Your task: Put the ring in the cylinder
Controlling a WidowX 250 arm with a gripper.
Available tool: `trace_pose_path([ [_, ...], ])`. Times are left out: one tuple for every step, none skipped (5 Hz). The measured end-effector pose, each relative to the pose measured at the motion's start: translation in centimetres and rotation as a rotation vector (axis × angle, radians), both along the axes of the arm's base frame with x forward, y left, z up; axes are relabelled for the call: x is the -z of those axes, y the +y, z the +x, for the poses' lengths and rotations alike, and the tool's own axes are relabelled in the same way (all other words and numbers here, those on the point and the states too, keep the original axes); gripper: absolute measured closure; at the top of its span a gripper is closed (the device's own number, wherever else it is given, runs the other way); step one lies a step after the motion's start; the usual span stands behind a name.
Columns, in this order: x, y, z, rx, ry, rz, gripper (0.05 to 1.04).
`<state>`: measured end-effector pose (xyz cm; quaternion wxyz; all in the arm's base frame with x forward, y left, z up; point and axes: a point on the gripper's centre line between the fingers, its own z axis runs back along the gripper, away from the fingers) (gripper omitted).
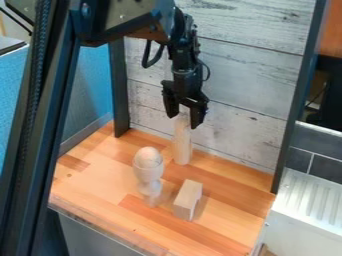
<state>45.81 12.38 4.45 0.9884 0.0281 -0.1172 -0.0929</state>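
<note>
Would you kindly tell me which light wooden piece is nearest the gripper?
The tall, plain cylinder, its top up at the gripper; the goblet-shaped piece and the angular block both sit farther off, closer to the camera.

And here's my black arm (123,19), high up, spanning from eleven o'clock towards twelve! Wrist (184,55) bent downward, a cable looping on its nine-o'clock side, and below it my gripper (184,117) hangs, pointing at six o'clock.

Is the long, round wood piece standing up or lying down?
Upright: the cylinder runs up and down, one end above the other.
</note>
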Motion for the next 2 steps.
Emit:
trace_pose_path([
  [0.4,-0.2,-0.5,0.009,0.015,-0.006,0.081],
  [-2.9,-0.4,-1.0,0.006,-0.029,0.000,0.083],
])
